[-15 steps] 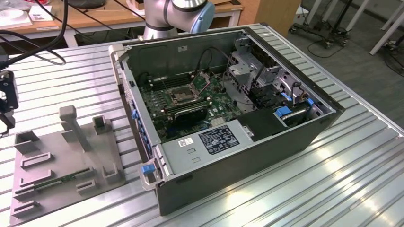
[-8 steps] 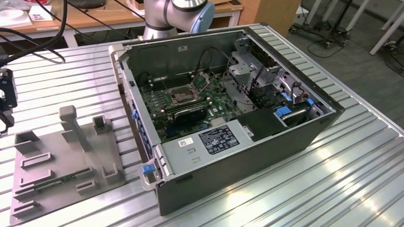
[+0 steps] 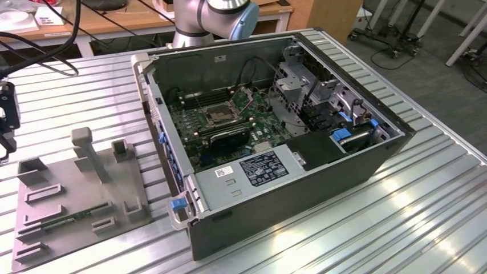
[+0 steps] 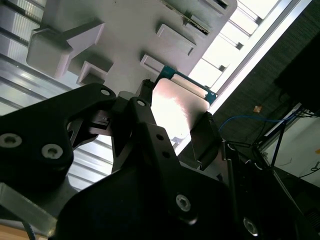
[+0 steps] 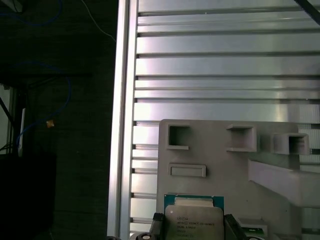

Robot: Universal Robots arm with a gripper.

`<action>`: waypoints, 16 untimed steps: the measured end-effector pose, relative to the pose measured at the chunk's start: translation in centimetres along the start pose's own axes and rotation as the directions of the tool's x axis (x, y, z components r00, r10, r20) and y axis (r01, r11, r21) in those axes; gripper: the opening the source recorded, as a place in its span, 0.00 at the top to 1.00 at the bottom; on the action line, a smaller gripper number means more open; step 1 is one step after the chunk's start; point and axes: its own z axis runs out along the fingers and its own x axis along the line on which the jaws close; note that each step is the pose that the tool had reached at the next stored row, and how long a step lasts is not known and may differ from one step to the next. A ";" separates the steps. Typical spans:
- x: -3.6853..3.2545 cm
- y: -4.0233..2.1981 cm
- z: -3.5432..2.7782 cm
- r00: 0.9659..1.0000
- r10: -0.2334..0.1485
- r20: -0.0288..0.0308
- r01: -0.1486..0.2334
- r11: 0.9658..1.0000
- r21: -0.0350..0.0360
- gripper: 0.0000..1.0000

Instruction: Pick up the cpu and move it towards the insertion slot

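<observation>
Over grey fixture plate [image 5: 215,160], gripper [image 5: 195,227] pinches cpu [image 5: 194,217] by 2 edges: thin square, silvery top w/ green rim.

Robotics lab: slotted aluminium bench [image 3: 426,217], open computer case [image 3: 304,191], cabled wooden desk [image 3: 114,20].

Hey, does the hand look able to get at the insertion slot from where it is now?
Probably yes. The hand, gripping the cpu, sits outside the computer case, but the case is open on top and the insertion slot lies uncovered, with nothing resting over it.
</observation>
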 end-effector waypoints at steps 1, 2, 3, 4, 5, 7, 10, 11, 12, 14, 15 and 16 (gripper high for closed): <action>0.00 0.00 -0.04 1.000 0.000 0.000 0.000 1.000 0.000 0.45; -0.01 0.01 -0.09 1.000 0.000 0.000 0.000 1.000 0.000 0.45; 0.00 0.01 -0.14 1.000 0.000 0.000 0.000 1.000 0.000 0.45; 0.00 0.01 -0.20 1.000 0.000 0.000 0.000 1.000 0.000 0.45; 0.00 0.01 -0.26 1.000 0.000 0.000 0.000 1.000 0.000 0.45; 0.00 0.02 -0.40 1.000 0.000 0.000 0.000 1.000 0.000 0.45; -0.01 0.03 -0.72 1.000 0.000 0.000 0.000 1.000 0.000 0.45; -0.01 0.04 -0.85 1.000 0.000 0.000 0.000 1.000 0.000 0.45; 0.00 0.04 -0.99 1.000 0.000 0.000 0.000 1.000 0.000 0.45; 0.00 0.05 -1.18 1.000 0.000 0.000 0.000 1.000 0.000 0.45; 0.00 0.05 -1.23 1.000 0.000 0.000 0.000 1.000 0.000 0.45; 0.00 0.05 -1.25 1.000 0.000 0.000 0.000 1.000 0.000 0.45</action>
